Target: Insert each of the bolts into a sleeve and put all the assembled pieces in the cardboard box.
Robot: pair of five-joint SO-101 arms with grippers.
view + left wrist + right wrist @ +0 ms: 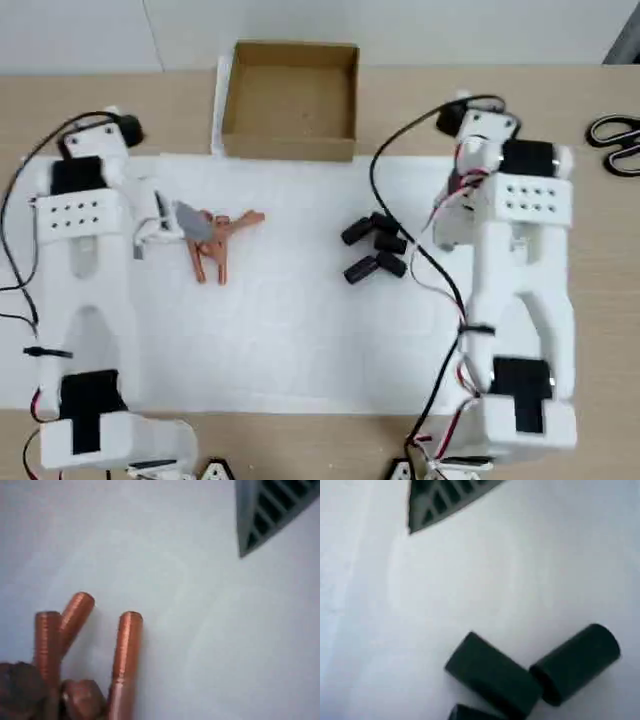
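Several copper bolts (216, 240) lie in a loose heap on the white mat (290, 340), left of centre. My left gripper (176, 226) hovers just left of the heap, open and holding nothing. In the left wrist view three bolt shafts (125, 655) fan out below, and one grey ribbed finger (265, 510) shows at the corner. Several black sleeves (374, 246) lie right of centre. My right gripper (443, 222) sits just right of them, open and holding nothing. The right wrist view has two sleeves (492, 675) end to end and one grey finger (440, 500).
The cardboard box (290, 140) stands open at the back centre, just past the mat's far edge. Black scissors (618, 142) lie on the wooden table at the far right. Cables trail beside both arms.
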